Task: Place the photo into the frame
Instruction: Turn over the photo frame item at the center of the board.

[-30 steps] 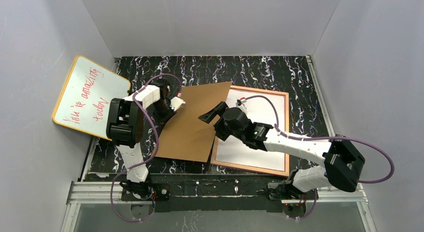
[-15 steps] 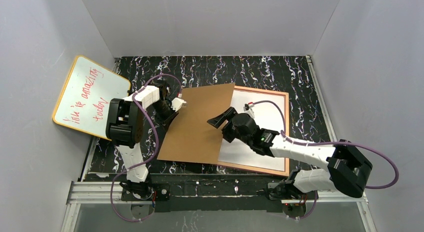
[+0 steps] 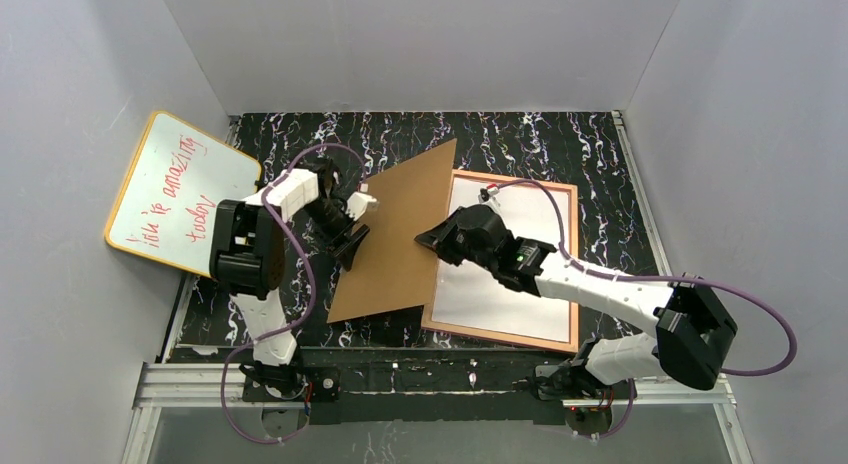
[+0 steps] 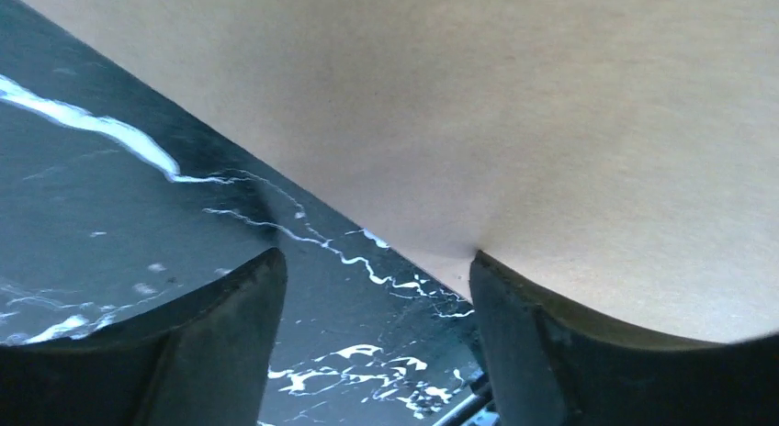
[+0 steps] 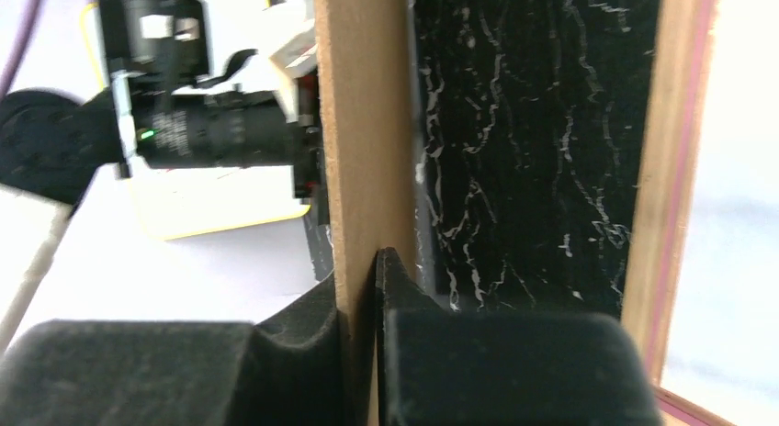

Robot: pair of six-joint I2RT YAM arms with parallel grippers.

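Black marbled table (image 3: 560, 144), grey walls on three sides. Findings on my two grippers follow.

Right gripper (image 3: 432, 239): closed on the right-hand edge of the brown backing board (image 3: 400, 244). My wrist view shows both pads pressed flat against the cardboard, one on each face, with no gap.

Left gripper (image 3: 352, 229): jaws parted, holding nothing. It sits at the board's left edge. From the wrist, the cardboard passes just beside one finger (image 4: 551, 353); I cannot tell whether they touch.

Backing board: tilted, its right side overlapping the left side of the frame (image 3: 574, 264).

Frame: flat on the table, right of centre, orange-tan side up. The photo (image 3: 485, 304) lies inside its rim, white back up.

Whiteboard (image 3: 180, 194): leaning at the far left, well apart.
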